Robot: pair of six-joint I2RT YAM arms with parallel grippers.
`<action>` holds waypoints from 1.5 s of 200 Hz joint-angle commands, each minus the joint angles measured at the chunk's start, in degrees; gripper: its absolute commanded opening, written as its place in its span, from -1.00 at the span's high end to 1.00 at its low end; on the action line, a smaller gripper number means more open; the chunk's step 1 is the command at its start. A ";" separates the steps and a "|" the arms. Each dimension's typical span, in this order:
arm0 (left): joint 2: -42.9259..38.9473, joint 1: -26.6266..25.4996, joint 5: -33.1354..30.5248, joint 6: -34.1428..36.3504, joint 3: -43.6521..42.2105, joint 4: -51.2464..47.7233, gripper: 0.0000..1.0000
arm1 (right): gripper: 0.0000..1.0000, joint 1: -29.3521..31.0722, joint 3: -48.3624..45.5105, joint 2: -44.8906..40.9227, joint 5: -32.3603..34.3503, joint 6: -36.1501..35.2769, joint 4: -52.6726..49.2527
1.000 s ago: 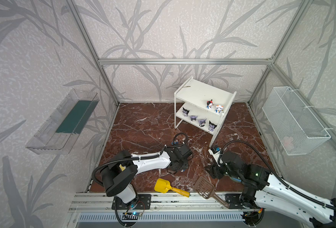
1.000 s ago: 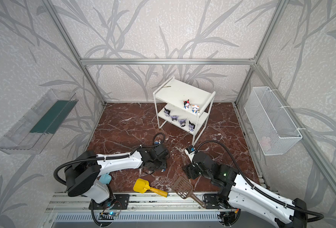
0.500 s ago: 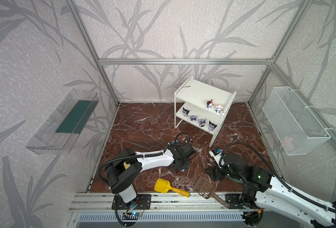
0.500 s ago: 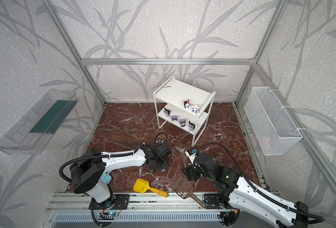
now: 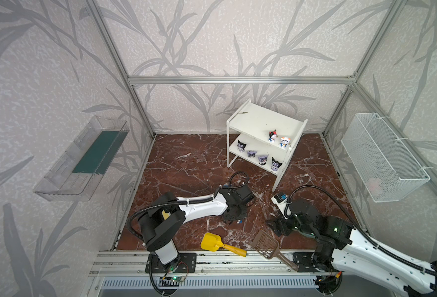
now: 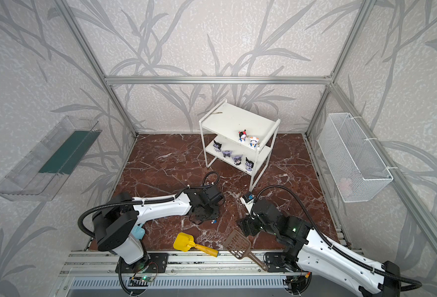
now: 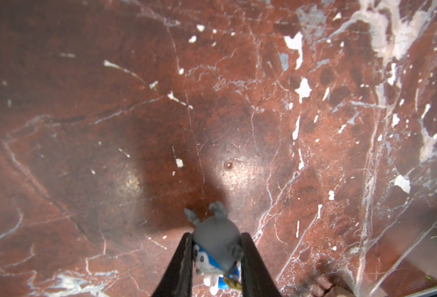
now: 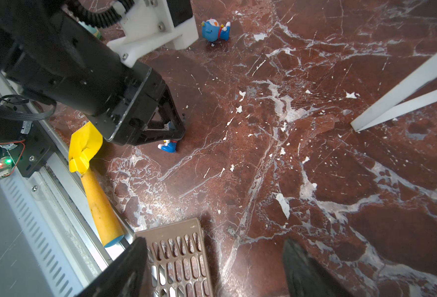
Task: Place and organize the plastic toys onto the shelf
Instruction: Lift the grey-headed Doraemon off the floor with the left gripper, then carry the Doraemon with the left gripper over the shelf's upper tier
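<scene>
My left gripper (image 7: 216,246) is shut on a grey-headed, blue-and-white plastic toy (image 7: 216,231) just above the marble floor; the toy's blue feet (image 8: 168,147) poke out under the fingers. In both top views that gripper (image 5: 234,218) (image 6: 204,216) is low at the front middle. A blue toy (image 8: 213,30) lies on its side on the floor beyond the left wrist. The white shelf (image 5: 258,120) (image 6: 231,120) holds two blue-and-white toys (image 5: 272,135) (image 5: 285,142) on top and several black-purple ones (image 5: 263,159) below. My right gripper (image 8: 215,267) (image 5: 276,226) is open and empty.
A brown slotted scoop (image 8: 181,254) (image 5: 266,244) lies under the right gripper, with a yellow scoop (image 8: 85,144) (image 5: 212,241) to its left by the front rail. A wire basket (image 5: 382,156) hangs on the right wall, a clear tray (image 5: 83,159) on the left. A shelf leg (image 8: 405,84) stands nearby.
The left gripper's jaws have closed onto the grey-headed toy, and the arm has shifted slightly. The right gripper has opened a little wider and drifted slightly right.
</scene>
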 commanded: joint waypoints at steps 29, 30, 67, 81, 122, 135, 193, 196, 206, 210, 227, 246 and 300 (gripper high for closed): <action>-10.28 -0.78 -11.07 12.38 3.40 -2.49 0.76 | -0.67 -0.27 1.37 -1.01 1.51 -0.23 2.16; -10.45 -0.79 -11.39 12.66 3.52 -2.74 0.76 | -0.67 -0.26 1.42 -1.12 1.55 -0.28 2.14; -20.66 -0.97 -21.70 27.69 6.04 -0.81 0.76 | -0.89 -0.26 4.61 -4.57 -0.73 -5.04 1.81; -23.57 -0.84 -25.36 33.87 7.64 1.33 0.76 | -0.98 -0.28 6.87 -5.64 -0.69 -7.11 0.36; -21.93 -0.11 -28.05 51.26 19.73 4.65 0.74 | -0.98 -0.26 14.63 -6.50 3.17 -9.92 -6.29; -20.34 0.43 -27.05 55.17 23.89 6.41 0.74 | -0.98 -0.27 16.54 -6.68 4.11 -10.67 -7.80; -4.98 3.66 -25.96 61.48 49.66 0.74 0.74 | -0.98 -0.26 24.11 -6.79 8.31 -14.56 -14.77; -4.12 3.72 -26.05 61.46 51.14 0.15 0.74 | -0.98 -0.26 24.21 -6.92 8.40 -14.69 -14.96; -1.54 3.82 -27.17 61.01 54.76 -0.83 0.74 | -0.98 -0.26 24.37 -7.59 8.87 -14.76 -15.52; -0.64 3.94 -27.58 60.74 56.01 -1.16 0.74 | -0.98 -0.26 24.40 -7.85 9.04 -14.77 -15.74; 2.91 4.78 -27.71 59.35 60.77 -3.32 0.74 | -0.98 -0.30 24.44 -8.97 9.80 -15.00 -16.51; 5.65 5.21 -27.34 58.68 63.85 -4.27 0.74 | -0.98 -0.28 24.42 -9.80 10.89 -15.43 -17.42; 12.06 5.87 -27.81 56.80 70.66 -7.78 0.74 | -0.98 -0.31 24.58 -11.95 12.60 -16.65 -18.18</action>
